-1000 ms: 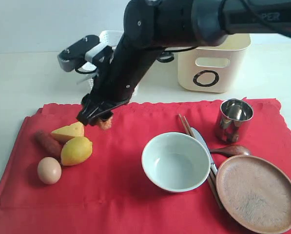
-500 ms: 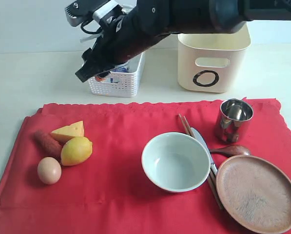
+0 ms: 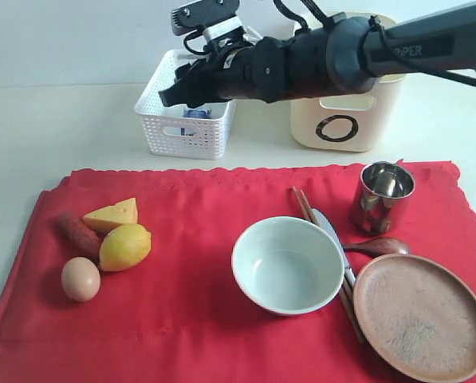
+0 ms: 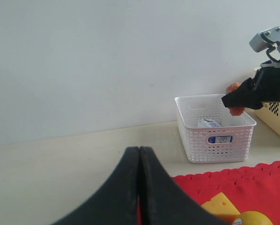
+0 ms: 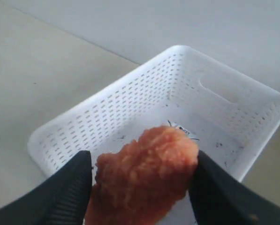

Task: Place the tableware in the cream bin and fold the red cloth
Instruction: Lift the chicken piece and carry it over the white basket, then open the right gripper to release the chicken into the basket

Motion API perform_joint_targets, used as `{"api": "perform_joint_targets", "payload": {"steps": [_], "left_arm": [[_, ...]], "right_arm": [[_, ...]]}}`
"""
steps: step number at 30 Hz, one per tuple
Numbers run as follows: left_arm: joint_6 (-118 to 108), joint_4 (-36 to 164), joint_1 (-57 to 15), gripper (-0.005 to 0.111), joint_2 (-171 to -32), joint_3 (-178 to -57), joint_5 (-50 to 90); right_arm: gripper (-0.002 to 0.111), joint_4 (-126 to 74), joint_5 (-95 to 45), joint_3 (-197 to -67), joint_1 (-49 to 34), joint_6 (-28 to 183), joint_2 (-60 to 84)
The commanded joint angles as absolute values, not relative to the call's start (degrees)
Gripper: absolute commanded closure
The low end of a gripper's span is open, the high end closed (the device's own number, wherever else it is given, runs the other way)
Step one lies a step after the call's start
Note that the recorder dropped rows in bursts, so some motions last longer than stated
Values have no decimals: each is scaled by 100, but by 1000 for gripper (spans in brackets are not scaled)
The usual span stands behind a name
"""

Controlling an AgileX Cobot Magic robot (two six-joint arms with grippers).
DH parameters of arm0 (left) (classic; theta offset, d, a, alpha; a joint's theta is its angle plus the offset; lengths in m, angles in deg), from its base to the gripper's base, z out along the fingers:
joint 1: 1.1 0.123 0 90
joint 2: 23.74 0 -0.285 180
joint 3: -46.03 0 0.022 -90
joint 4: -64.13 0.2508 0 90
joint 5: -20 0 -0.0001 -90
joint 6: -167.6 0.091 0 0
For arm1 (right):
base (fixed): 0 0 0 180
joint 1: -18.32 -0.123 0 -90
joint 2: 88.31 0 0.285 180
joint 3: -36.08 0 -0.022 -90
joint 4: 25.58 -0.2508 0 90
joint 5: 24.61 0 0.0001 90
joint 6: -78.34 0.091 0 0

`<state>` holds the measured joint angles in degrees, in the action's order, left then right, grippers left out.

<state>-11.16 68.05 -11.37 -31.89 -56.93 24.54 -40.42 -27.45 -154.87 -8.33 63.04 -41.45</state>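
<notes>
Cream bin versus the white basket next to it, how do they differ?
The cream bin is taller, solid-walled, marked with a black O; the white basket is lower and perforated. The white basket holds a blue-and-white carton; the cream bin's inside is hidden. The right gripper holds an orange food piece over the white basket, not the cream bin. Both stand beyond the red cloth.

Tableware (image 3: 287, 264) on red cloth (image 3: 198, 311) (prob. flat)
</notes>
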Motion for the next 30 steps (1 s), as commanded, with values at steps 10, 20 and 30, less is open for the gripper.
{"api": "perform_joint_targets", "payload": {"steps": [10,20,30], "left_arm": [[-1105,6805,-1163,106,-3153,-5675,2461],[-1093,6805,-1163,106,-3153,-5675,2461],[-1103,6805,-1163,106,-3153,-5675,2461]], "right_arm": [[92,-4407,-3341,-15510,-751,6343,-4434],[64,-4407,-3505,-15510,-751,6343,-4505],[49,-4430,-3429,-15510,-751,6359,-4494]]}}
